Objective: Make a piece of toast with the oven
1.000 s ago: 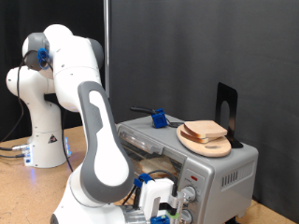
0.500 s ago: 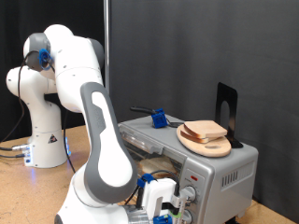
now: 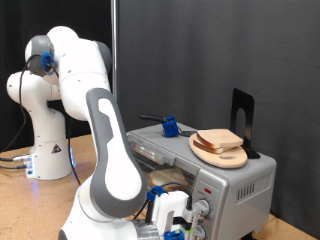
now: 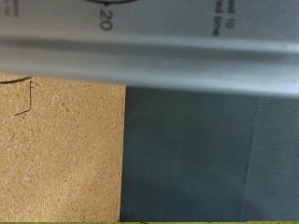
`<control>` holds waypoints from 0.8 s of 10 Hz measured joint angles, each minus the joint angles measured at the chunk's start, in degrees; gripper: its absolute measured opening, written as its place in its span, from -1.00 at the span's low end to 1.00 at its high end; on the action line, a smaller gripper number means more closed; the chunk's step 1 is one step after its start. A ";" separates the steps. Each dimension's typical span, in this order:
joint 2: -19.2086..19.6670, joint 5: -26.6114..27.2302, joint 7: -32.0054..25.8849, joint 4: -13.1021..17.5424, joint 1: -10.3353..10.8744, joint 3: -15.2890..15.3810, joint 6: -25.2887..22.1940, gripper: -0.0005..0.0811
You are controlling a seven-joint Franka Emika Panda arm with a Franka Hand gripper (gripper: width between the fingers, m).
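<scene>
One claw (image 3: pixel 172 222) is working low at the oven (image 3: pixel 215 180) front, beside the knobs — its clenched or released state cannot be told. Toast (image 3: pixel 221 140) is sitting on the wooden plate (image 3: pixel 232 157) atop the oven, at the claw's one o'clock.

- Numeral "20", black print, beside a partial dial arc on the silver face of the oven (image 4: pixel 149 42), wrist view.
- Small black print at the same panel's edge, ending in "10" with a further word beneath; too cropped and small to read with certainty.
- Triangular warning sticker on the robot base (image 3: pixel 57 152), exterior view; its symbol is too small to make out.
</scene>
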 joint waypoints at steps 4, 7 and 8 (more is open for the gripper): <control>0.00 0.00 -0.01 -0.58 0.03 0.02 0.00 -0.04; -0.40 0.14 -0.09 -0.77 0.00 0.03 -0.55 -0.77; -0.43 0.55 -1.18 -0.94 0.00 0.05 -0.55 -0.77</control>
